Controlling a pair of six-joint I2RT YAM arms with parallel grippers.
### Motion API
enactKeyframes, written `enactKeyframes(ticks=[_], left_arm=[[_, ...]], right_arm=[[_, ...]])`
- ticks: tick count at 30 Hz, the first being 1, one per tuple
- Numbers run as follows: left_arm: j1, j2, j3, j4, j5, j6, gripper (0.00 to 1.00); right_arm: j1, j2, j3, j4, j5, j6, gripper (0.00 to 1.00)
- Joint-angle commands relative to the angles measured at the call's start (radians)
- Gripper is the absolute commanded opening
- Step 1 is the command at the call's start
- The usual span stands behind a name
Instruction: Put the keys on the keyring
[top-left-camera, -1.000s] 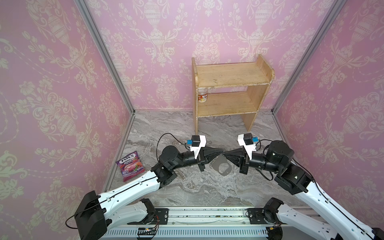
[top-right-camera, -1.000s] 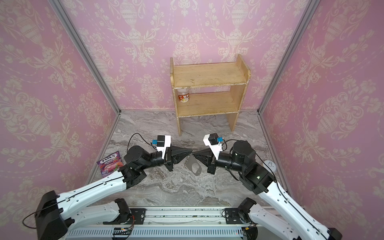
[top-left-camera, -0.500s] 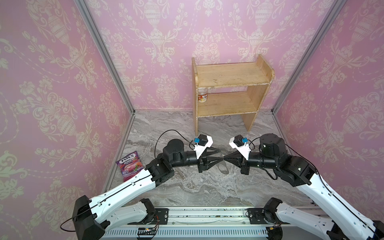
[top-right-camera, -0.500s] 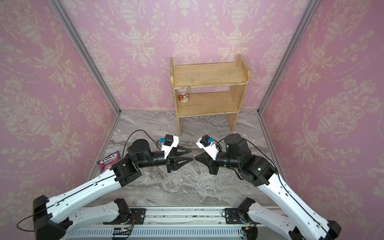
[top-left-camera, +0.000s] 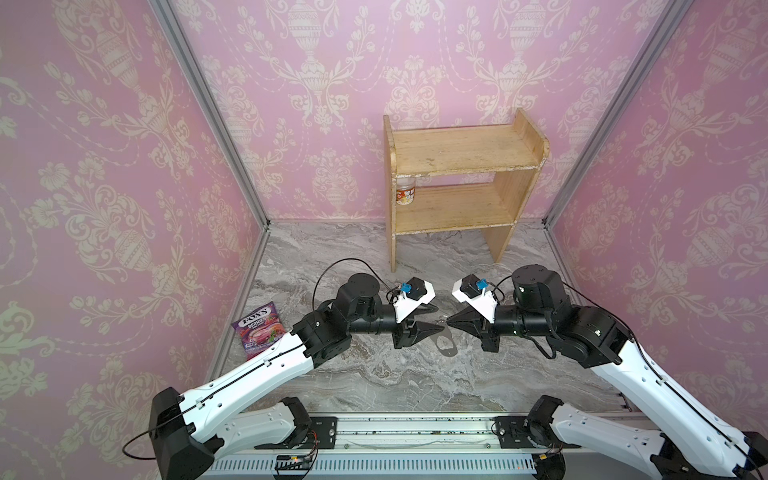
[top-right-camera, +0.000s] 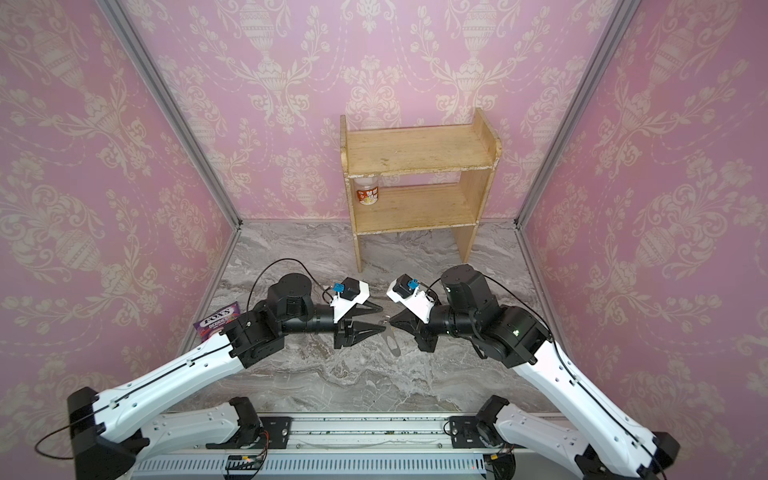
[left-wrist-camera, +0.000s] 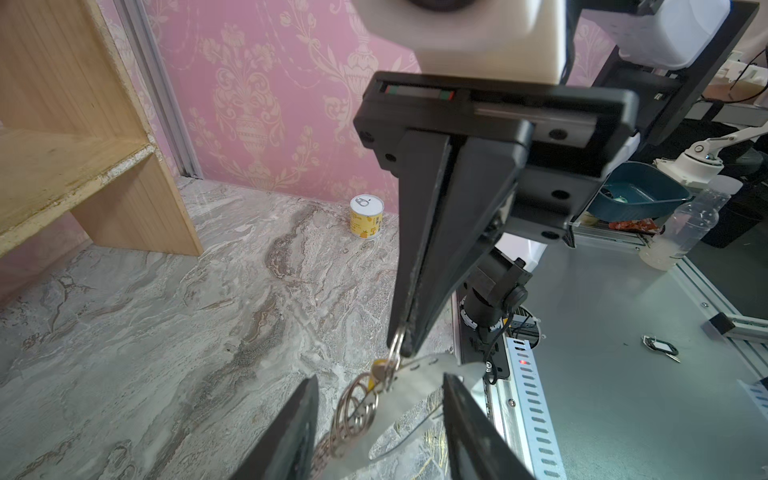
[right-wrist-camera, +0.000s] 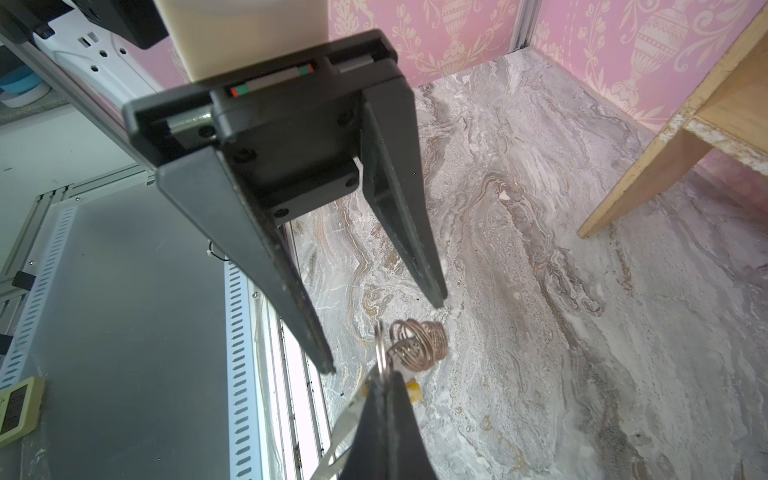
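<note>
My right gripper (top-left-camera: 449, 322) is shut on one ring of the keyring (top-left-camera: 446, 345), a flat silver plate that hangs below it above the marble floor. In the left wrist view the plate (left-wrist-camera: 419, 386) and its bunch of small rings (left-wrist-camera: 357, 409) hang between my left gripper's (left-wrist-camera: 380, 378) open jaws without touching them. A small yellow bit (left-wrist-camera: 378, 370) shows beside the held ring; I cannot tell whether it is the keys' tag, and I see no key. The right wrist view shows the ring (right-wrist-camera: 380, 353), the coil of rings (right-wrist-camera: 419, 345) and the yellow bit (right-wrist-camera: 413, 392). My left gripper (top-left-camera: 436, 318) faces the right one tip to tip.
A wooden shelf (top-left-camera: 457, 187) stands at the back with a jar (top-left-camera: 405, 194) on its lower board. A purple candy bag (top-left-camera: 259, 328) lies by the left wall. A yellow can (left-wrist-camera: 365, 217) stands on the floor by the right wall.
My left gripper has opened and let go of the keyring. Both arms have turned and lowered a little. The plate now hangs from the right gripper alone.
</note>
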Motion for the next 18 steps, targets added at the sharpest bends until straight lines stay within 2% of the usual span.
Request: enactKeyframes(ticks=[1,9,15,18], left_arm=[[-0.004,-0.011,0.001,0.038,0.021,0.026,0.5],[-0.004,0.004,0.005,0.077,0.059,0.01,0.42],[-0.005,0.014,0.002,0.096,0.068,-0.003,0.31],[-0.006,0.023,0.004,0.092,0.074,-0.005,0.3]], right_arm=[[0.006,0.009,0.028,-0.009,-0.023,-0.013,0.0],[0.01,0.023,0.033,-0.002,-0.03,-0.009,0.0],[0.011,0.021,0.025,0.012,-0.03,0.0,0.0],[0.011,0.016,0.024,0.022,-0.034,0.007,0.0]])
